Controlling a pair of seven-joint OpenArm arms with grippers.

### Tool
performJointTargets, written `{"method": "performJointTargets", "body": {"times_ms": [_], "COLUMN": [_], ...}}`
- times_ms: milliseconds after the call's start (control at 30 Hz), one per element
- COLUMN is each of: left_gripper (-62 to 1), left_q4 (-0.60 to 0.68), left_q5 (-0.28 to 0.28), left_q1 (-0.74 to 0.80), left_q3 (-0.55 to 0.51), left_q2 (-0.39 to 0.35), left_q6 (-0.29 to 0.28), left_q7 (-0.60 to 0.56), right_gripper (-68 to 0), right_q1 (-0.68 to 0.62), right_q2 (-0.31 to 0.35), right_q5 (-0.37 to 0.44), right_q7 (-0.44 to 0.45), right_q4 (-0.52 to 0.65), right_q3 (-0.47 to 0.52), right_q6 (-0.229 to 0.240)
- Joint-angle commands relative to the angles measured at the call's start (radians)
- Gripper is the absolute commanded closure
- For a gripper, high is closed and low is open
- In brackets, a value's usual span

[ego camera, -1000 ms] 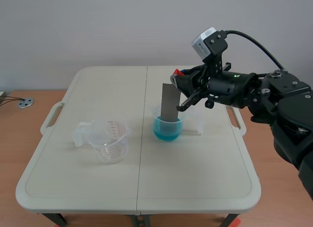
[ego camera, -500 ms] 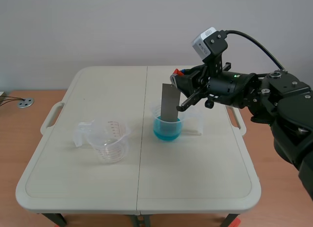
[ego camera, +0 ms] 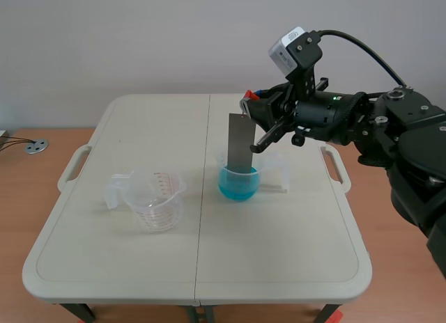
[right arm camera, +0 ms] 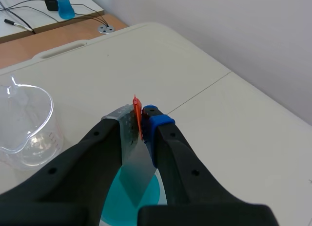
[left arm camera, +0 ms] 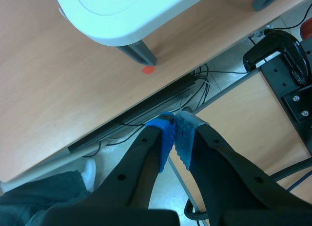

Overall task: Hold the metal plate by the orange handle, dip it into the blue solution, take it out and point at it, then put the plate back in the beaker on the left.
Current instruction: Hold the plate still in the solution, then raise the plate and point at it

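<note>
Firstly, left gripper [left arm camera: 176, 138]: pads pressed together on nothing, hanging beyond table [ego camera: 104, 267] edge, over floor cables. Empty clear beaker [ego camera: 157, 201] upright on table's left half. Metal plate [ego camera: 240, 143] near centre, upright, lower end inside rim of beaker of blue solution [ego camera: 239, 184]; whether it touches liquid, cannot tell. Orange handle [right arm camera: 137, 109] at plate's top, pinched between pads of right gripper [right arm camera: 140, 122], arm entering from right.

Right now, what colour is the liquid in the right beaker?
Turquoise blue; the liquid shows best in the scene view.
</note>
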Motion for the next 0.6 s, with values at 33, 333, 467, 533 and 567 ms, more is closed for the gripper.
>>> {"method": "performJointTargets", "body": {"times_ms": [33, 333, 467, 533, 567], "left_gripper": [-1.2, -1.2, -1.2, -1.2, -1.2], "left_q4": [0.011, 0.014, 0.014, 0.015, 0.016], "left_q5": [-0.002, -0.045, -0.044, -0.044, -0.044], "left_q1": [-0.003, -0.039, -0.101, -0.13, -0.146], "left_q3": [0.003, 0.003, 0.0, -0.003, -0.005], "left_q2": [0.005, 0.005, 0.002, -0.002, -0.001], "left_q6": [0.001, 0.01, 0.009, 0.01, 0.01], "left_q7": [-0.01, -0.066, -0.063, -0.063, -0.063], "right_gripper": [-1.3, -1.3, -1.3, -1.3, -1.3], "right_q1": [0.011, -0.038, -0.064, -0.072, -0.077], "right_q2": [0.013, 0.038, 0.04, 0.04, 0.04], "right_q5": [0.012, 0.012, 0.012, 0.012, 0.012], "right_q7": [0.007, -0.013, -0.024, -0.027, -0.034], "right_q4": [0.044, 0.174, 0.244, 0.278, 0.293], "right_q3": [0.0, 0.003, 0.015, 0.026, 0.032], "right_q6": [0.015, 0.015, 0.015, 0.015, 0.015]}}
